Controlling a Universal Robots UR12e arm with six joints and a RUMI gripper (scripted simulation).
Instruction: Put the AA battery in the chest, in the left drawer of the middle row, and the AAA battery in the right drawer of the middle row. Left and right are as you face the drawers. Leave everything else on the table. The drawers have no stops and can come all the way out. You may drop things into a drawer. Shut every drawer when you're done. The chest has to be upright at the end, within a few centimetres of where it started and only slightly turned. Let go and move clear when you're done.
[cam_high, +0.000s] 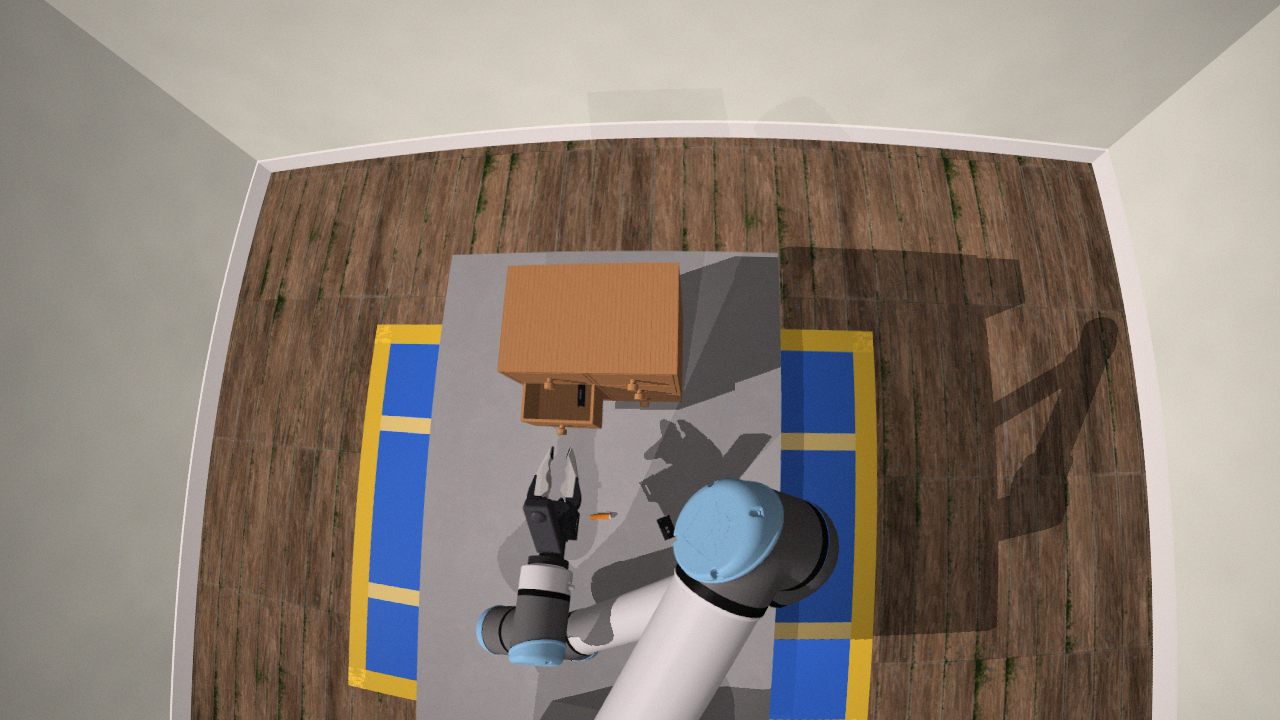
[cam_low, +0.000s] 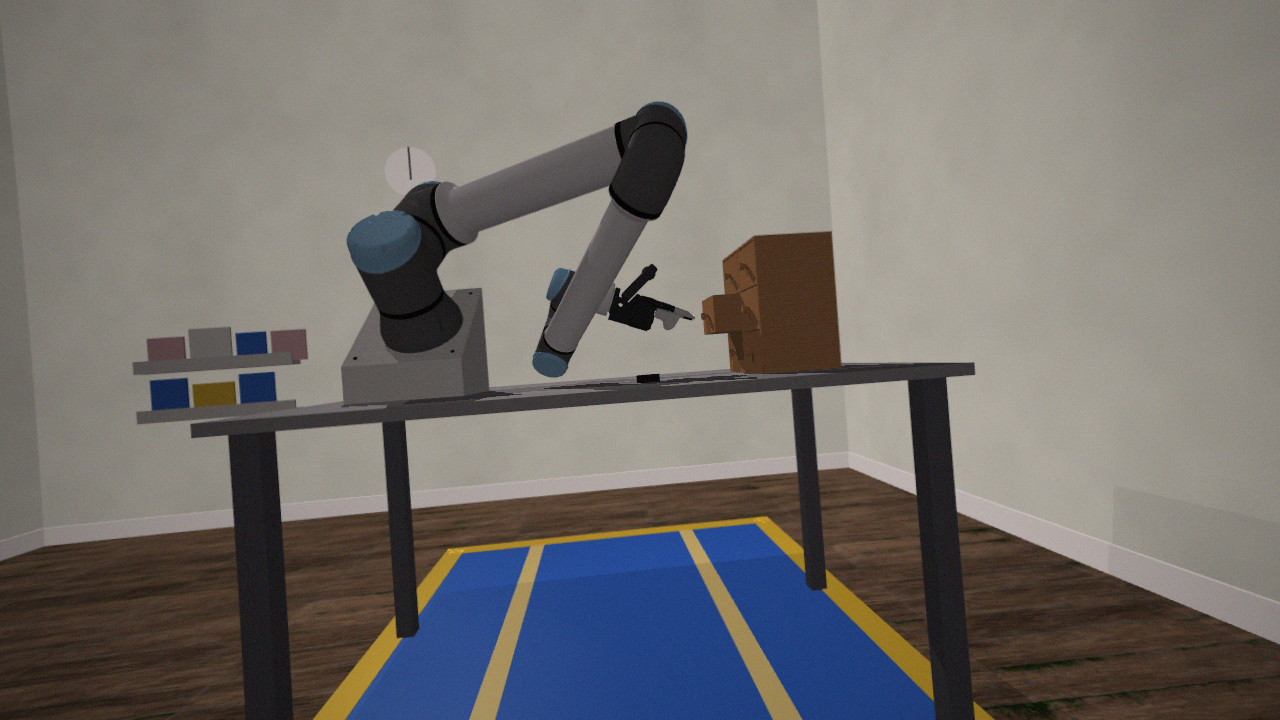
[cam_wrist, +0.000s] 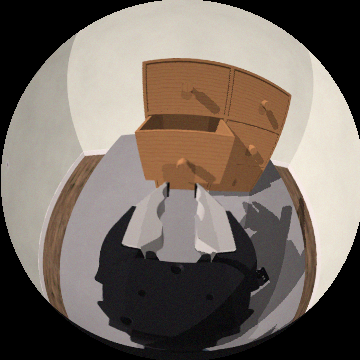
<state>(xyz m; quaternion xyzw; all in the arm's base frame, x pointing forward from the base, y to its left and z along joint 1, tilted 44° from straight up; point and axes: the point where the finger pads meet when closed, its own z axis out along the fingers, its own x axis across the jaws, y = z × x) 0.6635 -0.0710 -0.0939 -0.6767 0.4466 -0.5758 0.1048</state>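
Observation:
The wooden chest stands upright. Its left drawer of the middle row is pulled out. A dark, battery-like piece lies inside it near the right wall; I take it for the AA battery. The right drawer of the middle row looks shut. My gripper is partly open and empty, pointing at the open drawer's knob, a little short of it. I cannot identify the AAA battery for certain.
A small orange object with a greyish end lies on the table right of the gripper; its kind is unclear. A small black block lies further right, beside the arm's blue-capped elbow as seen from above.

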